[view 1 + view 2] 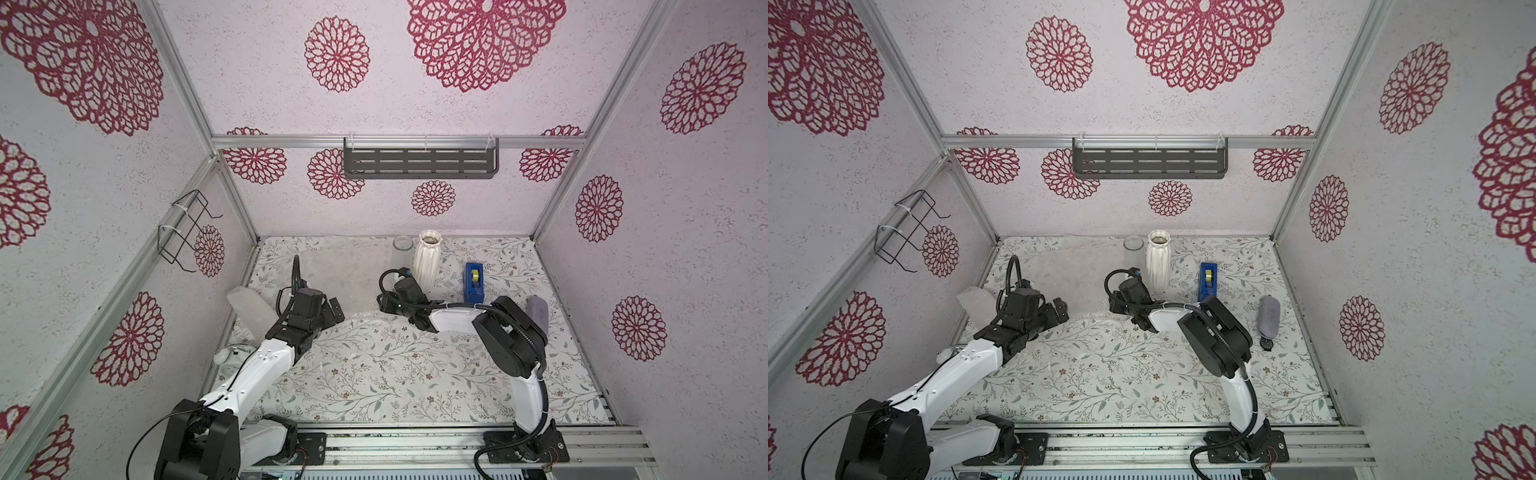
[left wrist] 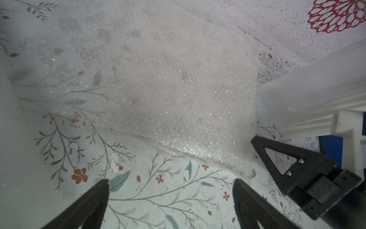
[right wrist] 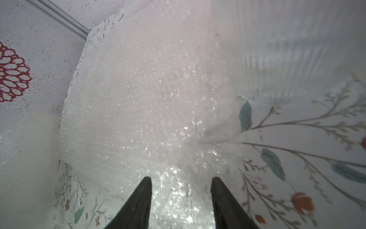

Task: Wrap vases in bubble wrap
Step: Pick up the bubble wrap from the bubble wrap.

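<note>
**Bubble wrap (image 1: 345, 274) flat at the back, right gripper (image 3: 181, 178) astride its corner**

The sheet lies spread on the table (image 1: 395, 386), left of centre, with its far edge up against the back wall. Its crinkled near edge runs across between the two arms.

Vases: a clear glass vase (image 1: 402, 245) and a white ribbed vase (image 1: 427, 262) stand upright side by side at the back, just beside the sheet's right edge. A bundle (image 1: 249, 309) of more wrap leans at the table's left edge, behind the left arm (what is inside it I cannot tell).

Grippers: the left gripper (image 2: 171, 182) has its fingers spread wide with nothing between them. It hovers over bare cloth, just short of the sheet's near edge. The right gripper's fingers stand about half apart at the sheet's near right corner. Wrap shows in the gap between them, and I cannot tell whether either finger presses on it.

Room to move: the near half of the table is bare floral cloth between the arms.
- A blue tape dispenser (image 1: 473, 282) with a yellow roll stands right of the white vase.
- A grey-purple oblong thing (image 1: 1269, 318) and a wristwatch (image 1: 1266, 343) lie near the right wall.
- A white alarm clock (image 1: 226, 355) sits by the left edge, partly behind the left arm.
- A slotted shelf (image 1: 419, 164) hangs on the back wall and a wire rack (image 1: 187, 228) on the left wall, both well above the table.
</note>
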Robot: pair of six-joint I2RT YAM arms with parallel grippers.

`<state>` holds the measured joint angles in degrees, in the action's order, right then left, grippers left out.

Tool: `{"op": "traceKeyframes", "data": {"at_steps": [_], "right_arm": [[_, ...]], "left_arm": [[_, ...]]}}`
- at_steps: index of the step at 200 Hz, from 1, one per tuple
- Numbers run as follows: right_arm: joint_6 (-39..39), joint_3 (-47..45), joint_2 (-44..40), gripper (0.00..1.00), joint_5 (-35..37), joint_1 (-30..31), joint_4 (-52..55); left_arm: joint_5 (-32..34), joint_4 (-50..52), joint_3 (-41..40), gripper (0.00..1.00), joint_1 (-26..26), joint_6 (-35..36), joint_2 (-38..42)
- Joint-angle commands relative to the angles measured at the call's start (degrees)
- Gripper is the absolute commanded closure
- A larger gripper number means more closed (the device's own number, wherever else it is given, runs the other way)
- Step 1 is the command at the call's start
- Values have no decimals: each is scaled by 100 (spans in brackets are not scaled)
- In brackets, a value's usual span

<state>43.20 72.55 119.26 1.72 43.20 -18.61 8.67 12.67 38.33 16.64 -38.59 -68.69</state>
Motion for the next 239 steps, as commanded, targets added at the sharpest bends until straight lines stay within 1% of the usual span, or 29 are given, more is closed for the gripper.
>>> {"op": "traceKeyframes", "data": {"at_steps": [1,27,57,79,104,119,147,171,183,195,220,239], "right_arm": [[94,312,118,49,152,22,430],[67,615,296,48,228,30,791],[-74,852,371,39,454,66,1119],[-110,1065,516,38,404,66,1267],[-140,1164,536,48,294,79,1160],[-284,1355,528,51,329,99,1324],[-534,1579,425,60,422,118,1498],[-643,1756,439,67,275,118,1553],[-670,1846,466,74,188,118,1547],[-751,1939,462,83,119,123,1523],[-1003,2218,342,100,62,125,1579],[-1284,2509,152,100,-27,144,1656]], "left_arm": [[-158,-440,-94,1,35,79,56],[-176,-517,-191,0,38,81,77],[-280,-626,-268,0,37,35,31],[-320,-677,-299,0,37,0,-4],[-297,-639,-291,0,38,-19,-30],[-261,-595,-277,0,35,-52,-62],[-256,-582,-308,0,38,-136,-118],[-251,-568,-326,0,37,-193,-162],[-254,-550,-318,0,38,-215,-188],[-266,-520,-304,0,39,-228,-207],[-279,-519,-308,0,40,-301,-215],[-276,-513,-308,0,36,-388,-207]]}}
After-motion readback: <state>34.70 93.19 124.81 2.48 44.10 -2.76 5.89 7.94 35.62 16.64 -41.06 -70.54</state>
